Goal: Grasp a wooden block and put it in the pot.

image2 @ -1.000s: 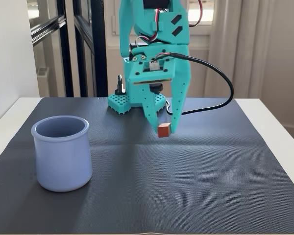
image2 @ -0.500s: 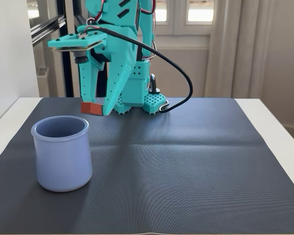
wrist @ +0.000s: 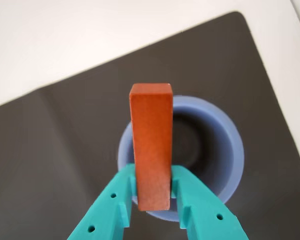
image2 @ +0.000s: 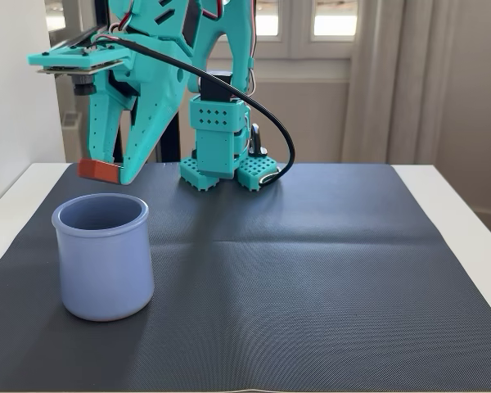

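Bright room w/ windows and pale curtains behind the rig; white bench [image2: 462, 214] covered by a dark woven mat [image2: 311, 262], with a fold line visible across the mat in the fixed view.

Gripper [wrist: 152, 187] (teal, printed) was clamped on the wooden block [wrist: 151, 145]. In the wrist view both fingers pressed the block's long faces near one end, and most of its length projected beyond the tips. In the fixed view the block [image2: 98, 170] showed as a short reddish piece at the gripper tips [image2: 105, 170], lying roughly level, clear of everything else.

Block position: airborne, above the lavender-blue pot [image2: 103, 255], not touching it. Wrist view put it over the near-left part of the pot [wrist: 225, 150] mouth, overlapping the rim. Pot stood upright on the mat, left side per fixed view; what showed of the interior looked empty.

Handling assessment: block judged light, rigid, not fragile. Faces looked smooth, so slip is possible w/ an end-only grip; a hold nearer mid-length would be more secure. Flat parallel sides suit the fingers. Pot appeared thick-walled and stable, mouth much wider than block; block end could catch the rim if released off-centre.
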Motion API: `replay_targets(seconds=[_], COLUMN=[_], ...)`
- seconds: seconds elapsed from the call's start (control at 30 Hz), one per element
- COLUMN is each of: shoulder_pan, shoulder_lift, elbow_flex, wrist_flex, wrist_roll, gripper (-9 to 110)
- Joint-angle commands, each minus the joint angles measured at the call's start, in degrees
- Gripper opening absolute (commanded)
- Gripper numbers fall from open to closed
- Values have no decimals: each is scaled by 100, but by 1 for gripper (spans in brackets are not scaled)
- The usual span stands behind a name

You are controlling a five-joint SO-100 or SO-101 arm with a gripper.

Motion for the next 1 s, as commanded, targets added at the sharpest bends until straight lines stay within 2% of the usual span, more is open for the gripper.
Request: replay_targets(seconds=[0.0,0.37,0.53,0.63,0.8,0.97], shoulder_pan=[132,308,264,264,211,97], shoulder_lift=[185,229,237,237,246,255], elbow_flex=[-35,237,220,237,246,237], wrist_flex=[9,9,9,9,9,9], wrist_roll=[-79,-229,-229,-237,-237,-246], gripper=[2,2,11,13,12,1])
